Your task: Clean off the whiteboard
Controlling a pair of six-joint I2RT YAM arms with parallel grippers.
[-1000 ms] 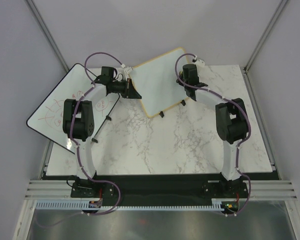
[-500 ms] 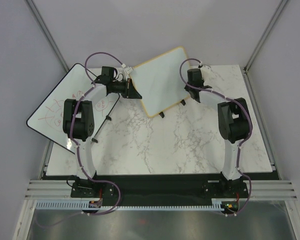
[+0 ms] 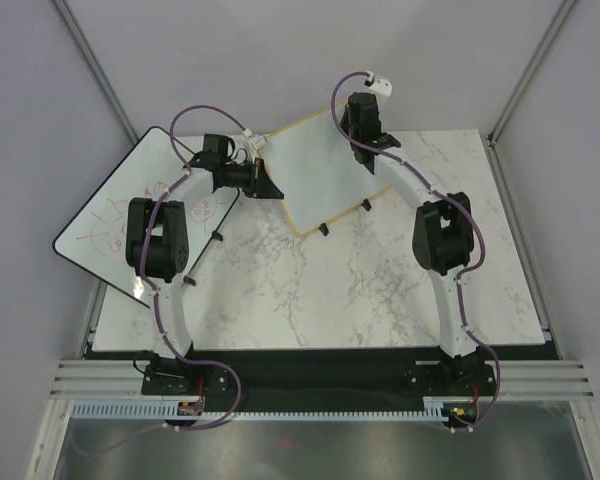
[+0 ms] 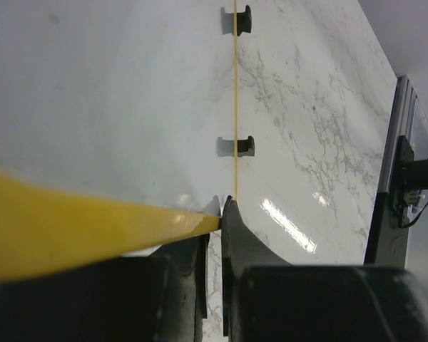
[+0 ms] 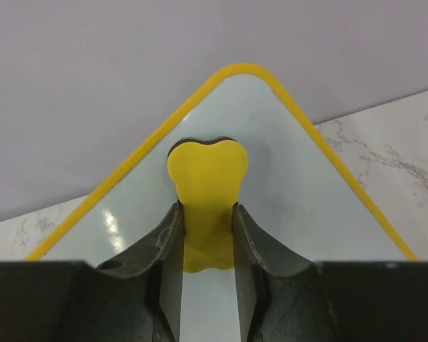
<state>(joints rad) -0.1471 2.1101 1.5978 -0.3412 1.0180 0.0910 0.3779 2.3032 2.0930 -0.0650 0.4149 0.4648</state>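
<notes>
Whiteboard [image 3: 315, 170], the smaller one with the light tan frame and rounded corners, sits at the far middle of the marble table [image 3: 310, 290]. It is turned at an angle to the table edges. Its 2 black feet [image 3: 323, 229] are along its near edge, and its white face is toward the overhead camera. No marks are visible on the face in any view.

The left gripper [image 3: 270, 187] is at the board's left edge. In the left wrist view its jaws are closed tight on the frame, which reads as yellow there. The frame edge runs straight away from the fingers past both feet, with the table surface beside it.

The right gripper [image 3: 365, 158] reaches over the far right part of the board. In the right wrist view its 2 fingers [image 5: 167, 235] are clamped on a yellow, bone-shaped eraser [image 5: 207, 174]. A thin dark layer shows along the eraser's far end. The eraser lies over the white face just inside the rounded far corner and appears to touch it, though actual contact cannot be confirmed. The pale wall lies beyond that corner.

A larger black-edged whiteboard [image 3: 120, 220] with red scribbles lies at the table's left side, partly under the left arm and overhanging the table edge. It is separate from the smaller board.
</notes>
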